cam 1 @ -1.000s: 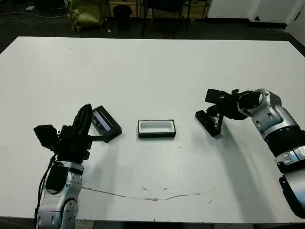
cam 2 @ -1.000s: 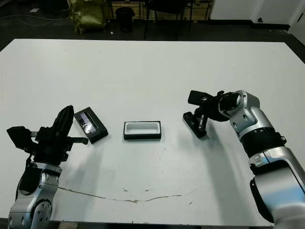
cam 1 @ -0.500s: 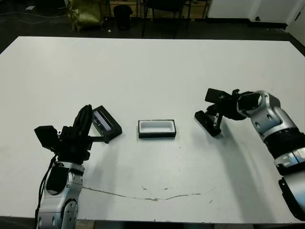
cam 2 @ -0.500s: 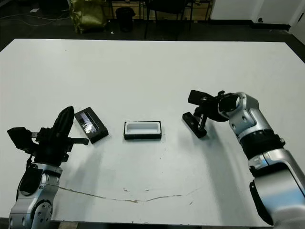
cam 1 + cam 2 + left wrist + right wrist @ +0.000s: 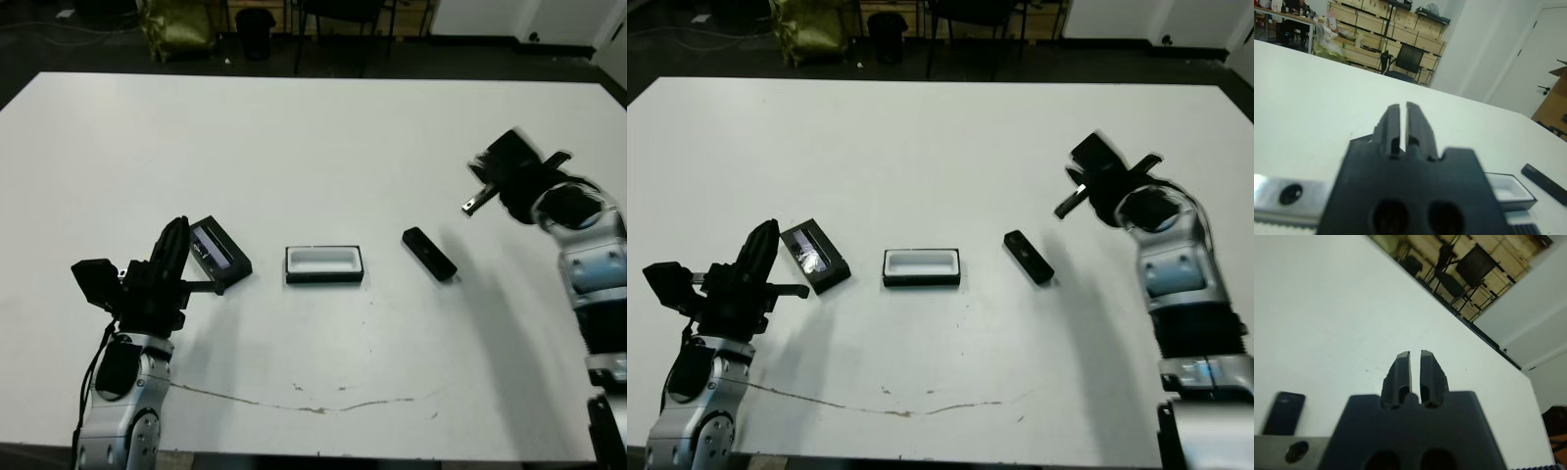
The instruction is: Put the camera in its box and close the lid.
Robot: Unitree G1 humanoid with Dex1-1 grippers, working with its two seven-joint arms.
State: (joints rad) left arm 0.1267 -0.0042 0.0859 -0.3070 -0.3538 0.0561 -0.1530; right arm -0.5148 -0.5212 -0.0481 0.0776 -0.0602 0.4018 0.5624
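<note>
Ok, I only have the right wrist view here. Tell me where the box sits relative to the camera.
Observer: The box lies to the robot's left of the camera, apart from it, open and empty.
Operator: Now locate the lid.
Observer: The lid lies flat further left, beyond the box, strip side up.
Operator: Report the left pincer.
Observer: The left pincer is shut beside the lid, holding nothing.
</note>
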